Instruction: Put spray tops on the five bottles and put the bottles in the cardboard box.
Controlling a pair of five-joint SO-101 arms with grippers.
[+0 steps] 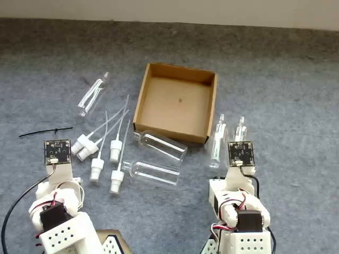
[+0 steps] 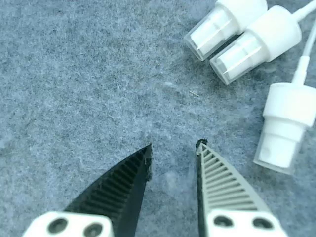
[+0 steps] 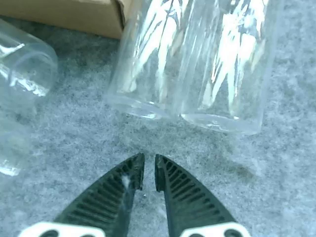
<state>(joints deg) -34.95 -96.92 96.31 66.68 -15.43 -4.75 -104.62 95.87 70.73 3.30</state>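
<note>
Alignment governs: my left gripper (image 2: 174, 145), released and empty, should square to the collar of the nearest spray top (image 2: 289, 126) lying just beside it, while my right gripper (image 3: 149, 163), clenched on nothing, faces two bottles (image 3: 148, 59) beside the cardboard box (image 3: 64, 15).

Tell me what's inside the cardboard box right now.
Inside the cardboard box I see just its bare brown floor with a small dark speck. The near wall hides a thin strip of floor along that edge.
</note>
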